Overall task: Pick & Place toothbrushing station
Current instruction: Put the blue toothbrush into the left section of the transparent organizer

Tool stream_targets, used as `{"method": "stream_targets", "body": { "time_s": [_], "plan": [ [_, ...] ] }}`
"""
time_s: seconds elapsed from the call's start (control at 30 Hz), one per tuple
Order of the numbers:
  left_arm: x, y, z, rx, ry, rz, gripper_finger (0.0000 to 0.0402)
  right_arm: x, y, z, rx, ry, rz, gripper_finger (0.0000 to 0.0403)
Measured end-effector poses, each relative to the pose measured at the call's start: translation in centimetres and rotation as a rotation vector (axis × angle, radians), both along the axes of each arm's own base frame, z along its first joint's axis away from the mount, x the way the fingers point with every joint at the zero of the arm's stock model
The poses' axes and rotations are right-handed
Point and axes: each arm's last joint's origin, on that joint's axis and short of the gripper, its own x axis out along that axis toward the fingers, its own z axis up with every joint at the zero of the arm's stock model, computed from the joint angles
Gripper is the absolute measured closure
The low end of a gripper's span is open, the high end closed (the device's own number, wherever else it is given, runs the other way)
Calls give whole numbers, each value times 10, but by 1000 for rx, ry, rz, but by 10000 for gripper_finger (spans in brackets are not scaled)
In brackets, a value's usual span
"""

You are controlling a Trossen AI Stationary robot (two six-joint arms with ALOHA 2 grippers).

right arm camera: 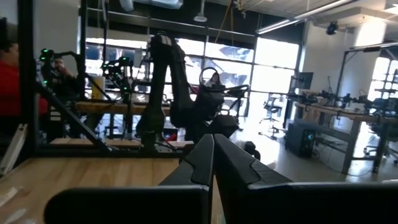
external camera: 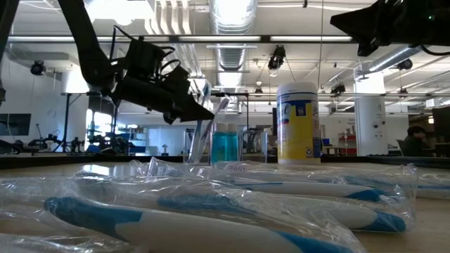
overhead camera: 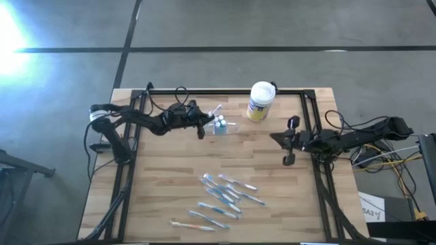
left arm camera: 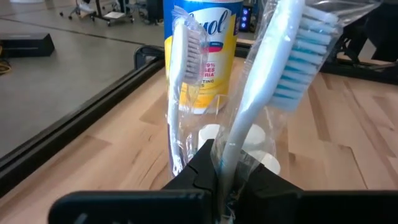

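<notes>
Clear plastic holder (overhead camera: 223, 126) sits just ahead of the left fingers (overhead camera: 200, 128), which pinch a wrapped toothbrush (left arm camera: 261, 106) over it, one brush already inside. Right fingers (overhead camera: 289, 141), closed and empty, wait well apart; many wrapped brushes (overhead camera: 221, 199) remain on the table (overhead camera: 170, 190), so most placing seems left.

I see the toothbrushing station (overhead camera: 225, 127) near the table's (overhead camera: 157, 197) far edge, left of the canister (overhead camera: 260, 101); my left gripper (overhead camera: 201, 129) sits just left of the station, pinching a wrapped toothbrush (left arm camera: 267, 93) standing in it; my right gripper (overhead camera: 289, 141) hangs right of centre, well apart; loose wrapped toothbrushes (overhead camera: 221, 197) lie in front, toward the near edge.
</notes>
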Motion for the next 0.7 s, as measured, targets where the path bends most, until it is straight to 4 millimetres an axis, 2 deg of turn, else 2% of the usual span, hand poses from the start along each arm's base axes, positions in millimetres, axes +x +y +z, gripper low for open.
{"method": "stream_targets", "body": {
  "time_s": [0.1,0.2,0.47,0.6,0.7],
  "plan": [
    [0,0,-1,-2,1,1,374,1,2,-1,-15,3,56,384],
    [0,0,-3,-13,16,-2,367,1,3,0,-21,0,89,352],
    [0,0,-3,-25,9,-16,366,1,3,0,13,-9,99,220],
    [0,-1,-2,-31,5,-18,340,1,3,0,38,-14,103,157],
    [0,-2,-2,-46,-1,-55,302,1,3,0,70,-17,105,115]
  ]
}}
